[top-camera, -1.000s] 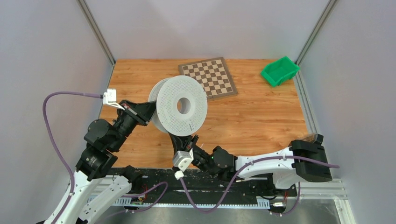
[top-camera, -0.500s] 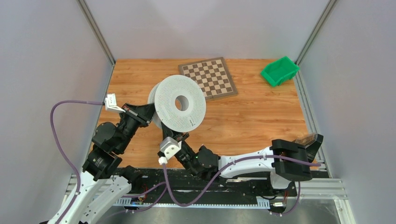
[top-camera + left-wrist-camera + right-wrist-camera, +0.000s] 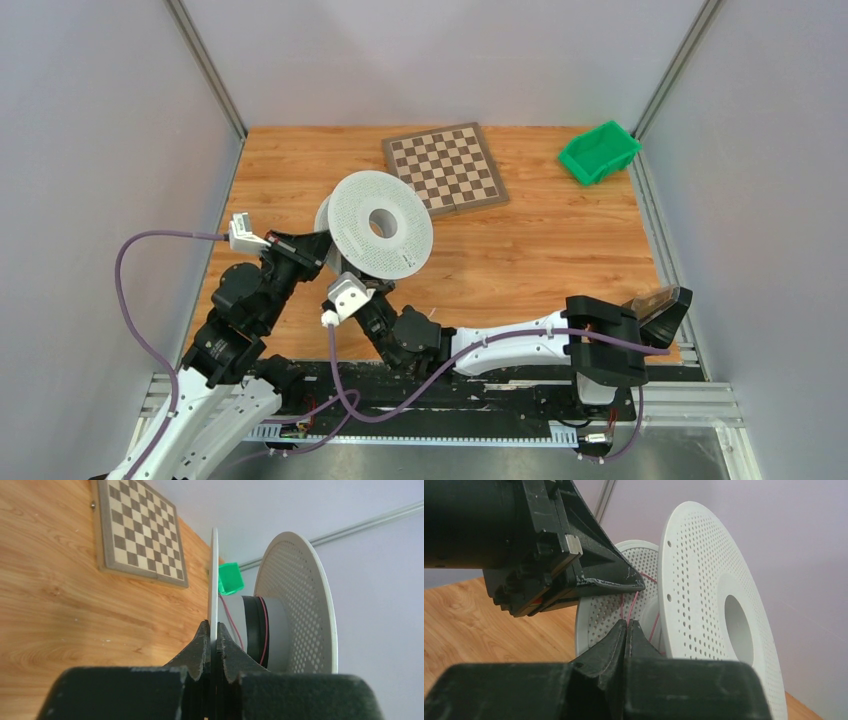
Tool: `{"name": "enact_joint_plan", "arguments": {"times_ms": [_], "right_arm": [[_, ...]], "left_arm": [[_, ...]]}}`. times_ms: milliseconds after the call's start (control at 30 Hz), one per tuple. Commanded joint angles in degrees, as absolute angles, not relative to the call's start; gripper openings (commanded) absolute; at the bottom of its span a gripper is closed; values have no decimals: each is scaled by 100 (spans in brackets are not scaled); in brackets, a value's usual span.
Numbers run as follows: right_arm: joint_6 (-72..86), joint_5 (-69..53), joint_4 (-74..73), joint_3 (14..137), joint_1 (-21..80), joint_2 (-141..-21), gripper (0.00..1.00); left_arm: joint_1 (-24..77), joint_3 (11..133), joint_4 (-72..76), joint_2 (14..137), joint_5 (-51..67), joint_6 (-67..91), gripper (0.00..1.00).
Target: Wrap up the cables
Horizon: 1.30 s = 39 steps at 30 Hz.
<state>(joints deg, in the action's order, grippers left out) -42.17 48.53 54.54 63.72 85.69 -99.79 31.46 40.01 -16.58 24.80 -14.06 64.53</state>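
Note:
A white perforated spool [image 3: 380, 224] is held tilted above the table's left middle. My left gripper [image 3: 322, 243] is shut on the rim of its near flange [image 3: 214, 585]; the far flange [image 3: 300, 605] and the grey hub with black winding and thin red cable [image 3: 264, 630] show beside it. My right gripper [image 3: 628, 625] is shut on the thin red cable [image 3: 630, 607], just below the spool between its two flanges. In the top view the right gripper [image 3: 372, 287] sits under the spool's lower edge, mostly hidden.
An unfolded chessboard [image 3: 445, 167] lies at the back middle of the wooden table [image 3: 560, 250]. A green bin [image 3: 598, 152] stands at the back right corner. Purple arm cables [image 3: 130, 300] loop at the left and near edge. Grey walls enclose the table.
The spool and left gripper have moved lower. The right gripper has swung left under the spool, its arm stretching along the near edge.

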Motion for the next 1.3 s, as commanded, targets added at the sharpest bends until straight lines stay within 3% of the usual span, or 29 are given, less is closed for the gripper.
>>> {"name": "enact_joint_plan", "arguments": {"times_ms": [0,400,800,1067,1267], "right_arm": [[-3511,4924,4669,6402,8417,-9892,1],[-2631,4164,3876,5834,8217,-9625,0],[-1675,3564,3647,4633,7730,-9558,0],[-1249,3442,3407,4539,7716,-9950,0],[-1230,3354,3282,4603,7676,-10116,6]], "left_arm": [[3171,4135,-1295,2330,-1388,7107,0],[3166,3729,-1634,2164,-1307,8107,0],[3164,2440,92,3033,-732,8858,0],[3167,2081,602,3606,-538,8917,0],[3167,1956,420,3409,-707,8893,0]]}}
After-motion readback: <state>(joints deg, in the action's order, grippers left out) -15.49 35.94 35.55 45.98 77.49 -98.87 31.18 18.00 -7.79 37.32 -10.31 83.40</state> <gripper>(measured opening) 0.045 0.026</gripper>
